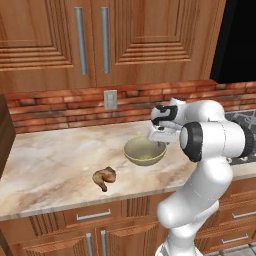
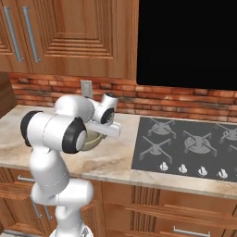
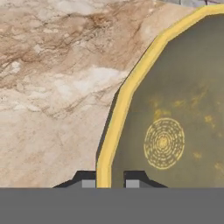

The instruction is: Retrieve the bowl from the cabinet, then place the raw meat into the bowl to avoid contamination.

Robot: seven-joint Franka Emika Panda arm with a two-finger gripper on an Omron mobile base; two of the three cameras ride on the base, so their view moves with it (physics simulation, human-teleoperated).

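Our arm [image 1: 200,165] bends forward at the elbow, wrist turned down. Our gripper [image 3: 106,180] pinches the bowl [image 1: 144,151] rim between closed fingers.

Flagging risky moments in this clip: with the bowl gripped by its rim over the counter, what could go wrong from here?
1. The gripper pinches only the thin rim of the bowl; it may tip or slip when released.
2. The raw meat lies near the front edge of the counter; a clumsy grasp could push it off.

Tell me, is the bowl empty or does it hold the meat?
Empty. The bowl shows a bare inside; the raw meat lies beside it on the counter.
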